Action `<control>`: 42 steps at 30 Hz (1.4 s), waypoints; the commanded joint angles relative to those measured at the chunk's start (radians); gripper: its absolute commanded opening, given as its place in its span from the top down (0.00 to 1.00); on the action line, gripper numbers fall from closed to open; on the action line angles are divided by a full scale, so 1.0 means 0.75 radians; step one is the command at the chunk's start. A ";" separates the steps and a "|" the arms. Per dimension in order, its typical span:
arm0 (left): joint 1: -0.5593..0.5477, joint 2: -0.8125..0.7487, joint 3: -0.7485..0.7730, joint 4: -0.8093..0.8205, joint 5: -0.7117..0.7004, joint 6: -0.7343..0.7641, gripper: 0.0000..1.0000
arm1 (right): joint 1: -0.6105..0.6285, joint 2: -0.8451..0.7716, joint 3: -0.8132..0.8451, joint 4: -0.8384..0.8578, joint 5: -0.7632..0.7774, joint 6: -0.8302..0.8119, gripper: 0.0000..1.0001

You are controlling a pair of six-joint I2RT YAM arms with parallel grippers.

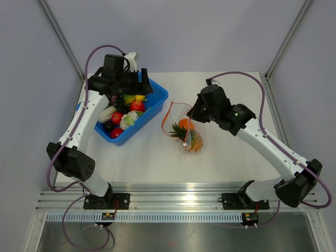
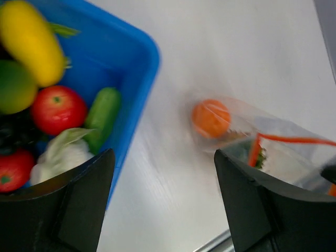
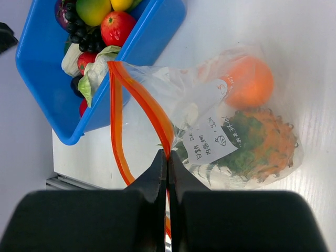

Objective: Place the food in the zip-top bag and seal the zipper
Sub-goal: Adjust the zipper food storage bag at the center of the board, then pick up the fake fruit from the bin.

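We see the clear zip-top bag (image 3: 205, 105) gaping (orange (image 3: 249, 81) and pineapple (image 3: 262, 147) inside); right gripper (image 3: 167, 167) pinches its orange-red zipper (image 3: 116, 121), left gripper (image 2: 163, 165) spread wide, holding nothing.

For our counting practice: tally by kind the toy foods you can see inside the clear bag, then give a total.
Orange: 1
Pineapple: 1
Total visible in the zip-top bag: 2
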 commanded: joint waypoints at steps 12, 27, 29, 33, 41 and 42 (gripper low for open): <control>0.301 0.275 0.093 0.169 -0.603 -0.212 0.05 | 0.008 -0.011 0.017 0.075 -0.045 -0.039 1.00; 0.385 0.609 0.320 0.243 -0.617 -0.183 0.05 | 0.008 0.005 0.002 0.087 -0.076 -0.031 1.00; 0.387 0.654 0.367 0.241 -0.613 -0.179 0.03 | 0.008 0.009 0.002 0.083 -0.078 -0.029 1.00; 0.389 0.693 0.406 0.253 -0.589 -0.175 0.02 | 0.008 0.015 0.009 0.079 -0.076 -0.033 1.00; 0.393 0.760 0.430 0.294 -0.570 -0.155 0.03 | 0.008 0.034 0.019 0.071 -0.074 -0.033 1.00; 0.393 0.766 0.430 0.298 -0.570 -0.151 0.03 | 0.008 0.038 0.019 0.073 -0.076 -0.031 1.00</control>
